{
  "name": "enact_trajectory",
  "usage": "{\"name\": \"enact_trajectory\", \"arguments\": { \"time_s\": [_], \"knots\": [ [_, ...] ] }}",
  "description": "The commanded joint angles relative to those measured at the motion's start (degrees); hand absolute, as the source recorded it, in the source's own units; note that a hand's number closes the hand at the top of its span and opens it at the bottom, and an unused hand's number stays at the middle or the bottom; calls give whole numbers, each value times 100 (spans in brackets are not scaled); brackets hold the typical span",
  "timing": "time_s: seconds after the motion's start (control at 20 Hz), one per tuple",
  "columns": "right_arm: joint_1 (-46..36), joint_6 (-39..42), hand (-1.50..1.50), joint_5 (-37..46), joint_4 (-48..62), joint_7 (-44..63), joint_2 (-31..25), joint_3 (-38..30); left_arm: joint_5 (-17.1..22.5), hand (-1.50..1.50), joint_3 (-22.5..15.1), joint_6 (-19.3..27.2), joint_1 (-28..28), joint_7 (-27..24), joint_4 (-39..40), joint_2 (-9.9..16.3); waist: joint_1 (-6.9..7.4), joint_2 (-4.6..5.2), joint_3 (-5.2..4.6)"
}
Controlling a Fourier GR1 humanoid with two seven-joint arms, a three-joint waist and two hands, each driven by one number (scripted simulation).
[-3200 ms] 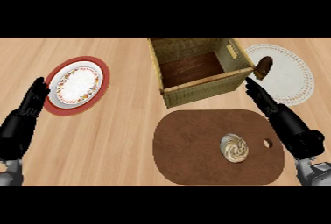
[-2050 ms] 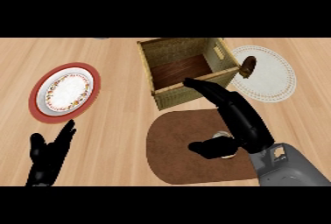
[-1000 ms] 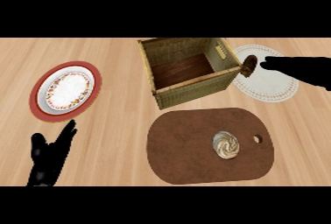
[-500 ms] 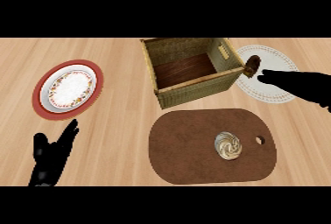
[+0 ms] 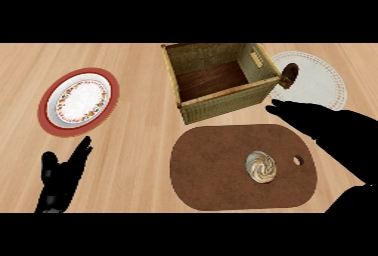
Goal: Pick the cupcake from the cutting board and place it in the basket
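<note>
right hand (image 5: 325,120) released, lower than before, beside basket (image 5: 221,102) | cupcake (image 5: 260,166) unmoved on cutting board (image 5: 214,172)

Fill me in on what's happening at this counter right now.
The robot is set to move the cupcake off the cutting board into the basket, but nothing is held yet. The cupcake sits untouched on the board. The right hand hangs open above the board's upper right corner, near the basket's side. The left hand rests open at the lower left. A red-rimmed plate and a white doily flank the basket.
</note>
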Motion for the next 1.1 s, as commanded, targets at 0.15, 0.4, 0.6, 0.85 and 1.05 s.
{"name": "enact_trajectory", "arguments": {
  "time_s": [0.15, 0.4, 0.6, 0.85, 1.05],
  "knots": [
    [420, 91, -150, 1312, 577, -467, 476, 497, -95, 0, -123, 51, 17, 351, 128, -218, 28, 43, -49],
    [487, 159, -150, 1751, 932, -856, 874, 435, -2, 0, 89, -68, 42, 569, -115, -89, 28, 35, -50],
    [1052, -13, -150, 2236, 572, -918, 1093, 569, -68, 0, 43, -78, 150, 725, -328, -144, 4, 27, -49],
    [973, -105, -150, 2812, 1131, -1400, 1332, 617, -231, 0, 46, -68, 54, 334, 195, -329, 8, 36, -51],
    [1253, -475, -150, 3300, 1668, -2194, 1395, 519, -97, 0, 219, -311, 66, 429, 79, -158, 18, 38, -49]
  ]
}}
